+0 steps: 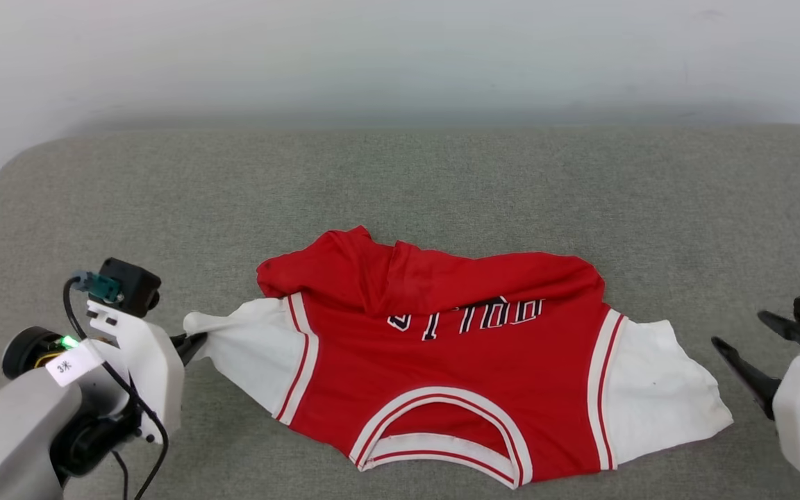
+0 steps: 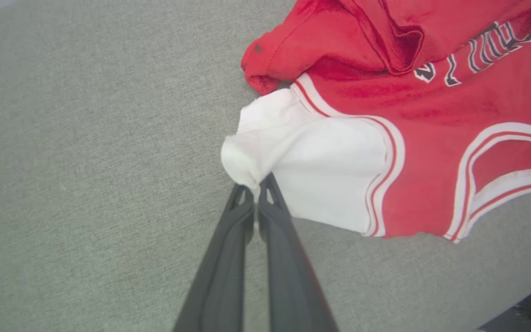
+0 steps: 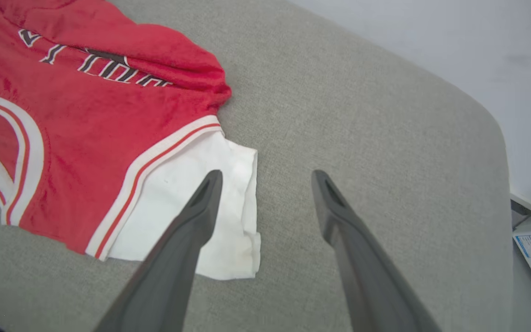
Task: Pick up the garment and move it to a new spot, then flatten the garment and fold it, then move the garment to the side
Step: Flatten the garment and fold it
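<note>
Shirt: the red shirt (image 1: pixel 442 361) lies in the middle of the grey cushion (image 1: pixel 580 187), front up. Its collar (image 1: pixel 442 430) points towards the robot, and the dark lettering (image 1: pixel 466 316) reads upside down from the robot's side.
Lie of the cloth: the far part of the body is flopped forward over the chest and hides the top of the lettering. Both white sleeves are spread out to the sides.
Left gripper: the left gripper (image 2: pixel 256 191) is clamped tight on the tip of the left sleeve (image 2: pixel 321 170), low on the cushion, with white cloth bunched between its fingertips.
Right gripper: the right gripper (image 3: pixel 266 174) is spread wide and holds nothing. It hangs at the outer edge of the right sleeve (image 3: pixel 210 203), one finger over the cloth and the other over bare cushion. I cannot tell whether it touches.
Done: one sleeve is gripped. Whether the shirt already lies in its new spot, I cannot say.
Left to do: by my reckoning nearly everything. The right sleeve needs taking, the flopped-over part needs laying back and smoothing flat, and then come the fold and the move to the side.
</note>
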You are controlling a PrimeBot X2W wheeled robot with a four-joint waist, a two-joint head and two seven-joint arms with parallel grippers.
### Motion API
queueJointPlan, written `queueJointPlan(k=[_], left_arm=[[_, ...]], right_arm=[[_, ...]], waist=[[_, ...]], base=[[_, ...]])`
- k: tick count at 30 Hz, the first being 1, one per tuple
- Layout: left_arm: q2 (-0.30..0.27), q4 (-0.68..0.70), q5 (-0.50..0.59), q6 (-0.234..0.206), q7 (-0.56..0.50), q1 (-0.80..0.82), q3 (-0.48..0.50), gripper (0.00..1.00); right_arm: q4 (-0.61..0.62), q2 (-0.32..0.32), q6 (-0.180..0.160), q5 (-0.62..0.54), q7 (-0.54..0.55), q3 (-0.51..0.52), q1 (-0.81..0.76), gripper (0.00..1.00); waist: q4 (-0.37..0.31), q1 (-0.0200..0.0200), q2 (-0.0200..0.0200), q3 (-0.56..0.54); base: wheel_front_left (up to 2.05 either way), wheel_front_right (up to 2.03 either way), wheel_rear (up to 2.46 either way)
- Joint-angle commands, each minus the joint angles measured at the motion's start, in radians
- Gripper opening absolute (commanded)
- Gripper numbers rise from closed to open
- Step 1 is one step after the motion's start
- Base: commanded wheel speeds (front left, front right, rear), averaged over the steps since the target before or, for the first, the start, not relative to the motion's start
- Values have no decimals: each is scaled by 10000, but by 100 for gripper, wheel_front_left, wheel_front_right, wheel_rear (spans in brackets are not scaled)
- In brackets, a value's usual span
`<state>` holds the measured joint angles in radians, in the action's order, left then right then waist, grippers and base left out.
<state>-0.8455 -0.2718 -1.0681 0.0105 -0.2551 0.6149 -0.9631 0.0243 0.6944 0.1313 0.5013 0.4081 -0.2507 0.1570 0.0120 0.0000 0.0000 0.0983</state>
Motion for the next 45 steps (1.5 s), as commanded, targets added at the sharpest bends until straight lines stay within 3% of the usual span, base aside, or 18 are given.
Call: queueJointPlan(k=[1,7,15,24,32,33,34,35,45], left_arm=[[-94,335,80,-185,44,-198,7,0],[-309,1396,305,-784,-12,-397,-82,0],[-340,1909,412,-1052,-46,-320,-83,0],[-259,2054,458,-1120,34,-222,-78,0],[-158,1973,379,-1109,189,-344,-65,0],[-144,1959,345,-1088,232,-369,-47,0],[-137,1947,342,-1074,252,-393,-30,0],[-133,1931,310,-1053,305,-427,-19,0],[-235,2466,107,-1068,1301,-852,346,0]], right_arm=[[122,336,-11,361,597,-153,203,100],[-15,1053,-11,1543,2652,-788,426,100],[-1193,908,-11,1995,3362,-1598,1022,100],[-3214,329,-11,2070,2843,-2937,1512,100],[-4265,-160,-5,2501,1594,-4179,1752,100],[-4318,-164,-5,2555,1405,-4314,1827,49],[-4367,-159,-5,2617,1182,-4408,1901,11],[-4403,-140,-5,2690,995,-4490,1973,0],[-3652,813,-10,3079,-1109,-4610,2017,0]], waist=[[64,0,0,-7],[234,0,0,79],[447,0,0,347],[654,0,0,687],[666,0,0,830],[658,0,0,827],[645,0,0,818],[634,0,0,793],[548,0,0,98]], base=[[0,0,0],[0,0,0],[0,0,0],[0,0,0],[0,0,0],[0,0,0],[0,0,0],[0,0,0],[0,0,0]])
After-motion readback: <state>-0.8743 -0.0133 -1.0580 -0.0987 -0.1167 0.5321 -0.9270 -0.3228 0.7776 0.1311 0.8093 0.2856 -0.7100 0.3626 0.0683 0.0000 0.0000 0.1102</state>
